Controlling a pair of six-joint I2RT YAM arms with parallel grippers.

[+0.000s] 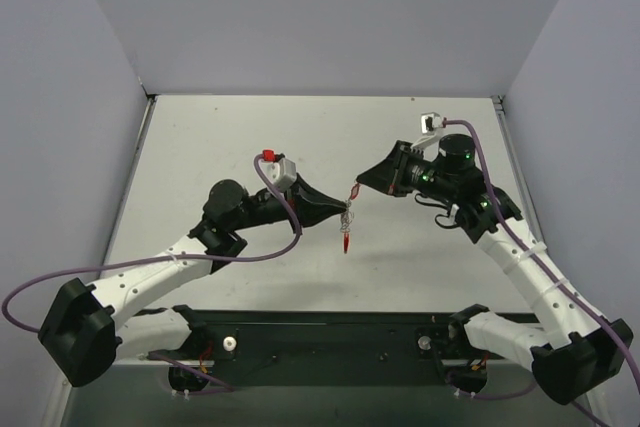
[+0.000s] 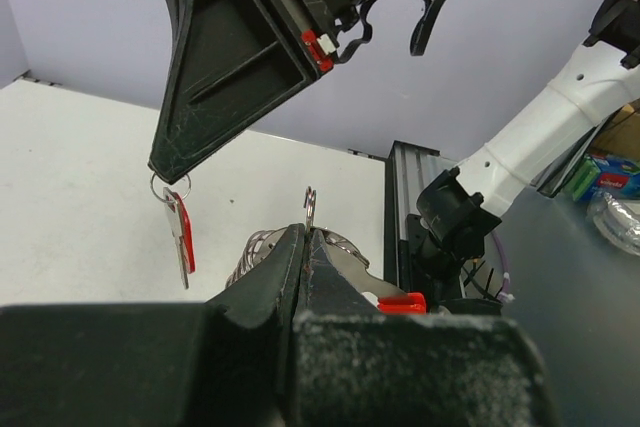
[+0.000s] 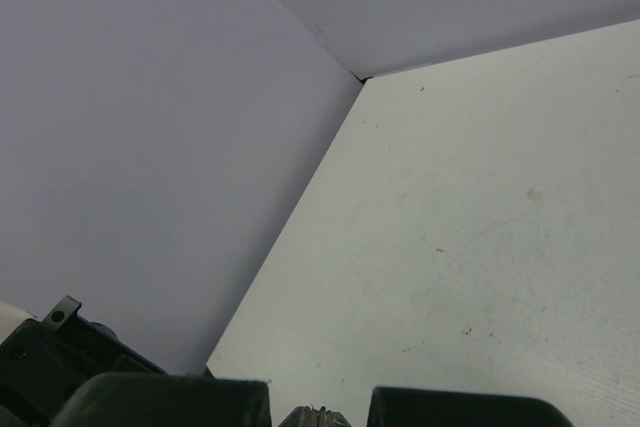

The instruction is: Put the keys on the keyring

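My left gripper (image 1: 343, 215) is shut on the keyring (image 2: 262, 245), a bunch of silver wire rings. Its thin ring pokes up between the jaws, and its red part (image 2: 402, 302) sticks out to the right, showing red in the top view (image 1: 347, 242). In the left wrist view that gripper (image 2: 303, 237) fills the bottom. My right gripper (image 1: 358, 187) faces it from the right, its tip (image 2: 165, 169) shut on the small ring of the key with the red tag (image 2: 183, 232). That key hangs free, a little behind the keyring and apart from it. The right wrist view shows finger (image 3: 170, 402) edges, the table and walls.
The white table (image 1: 250, 137) has grey walls at the back and both sides. A black rail (image 1: 330, 332) carries both arm bases at the near edge. Purple cables (image 1: 280, 202) loop off each arm. Coloured packs (image 2: 610, 177) lie beyond the table.
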